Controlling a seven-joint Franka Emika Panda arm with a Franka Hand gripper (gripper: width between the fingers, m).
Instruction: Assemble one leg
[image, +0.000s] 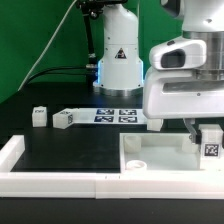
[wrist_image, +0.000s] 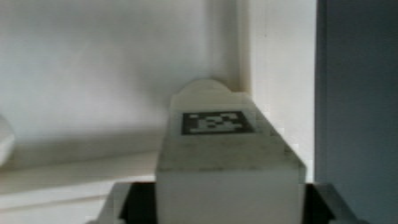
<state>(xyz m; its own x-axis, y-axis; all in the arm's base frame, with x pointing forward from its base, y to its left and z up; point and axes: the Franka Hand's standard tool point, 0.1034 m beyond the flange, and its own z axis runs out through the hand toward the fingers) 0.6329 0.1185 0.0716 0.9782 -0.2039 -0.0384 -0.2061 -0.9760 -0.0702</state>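
My gripper (image: 209, 138) is shut on a leg (image: 211, 144), a small white block with a black-and-white marker. It holds the leg upright over the corner of the large white square panel (image: 165, 152) at the exterior view's right. I cannot tell whether the leg touches the panel. In the wrist view the leg (wrist_image: 222, 150) stands between the dark fingers (wrist_image: 135, 205) of my gripper (wrist_image: 228, 208), marker facing the camera, with the panel (wrist_image: 89, 90) behind it. Two more legs (image: 39, 116) (image: 64, 119) lie on the black table at the exterior view's left.
The marker board (image: 115, 115) lies behind the panel by the robot base (image: 119, 60). A low white wall (image: 55, 178) runs along the table's front and the exterior view's left. The panel has an open hole (image: 137, 160) in its near corner.
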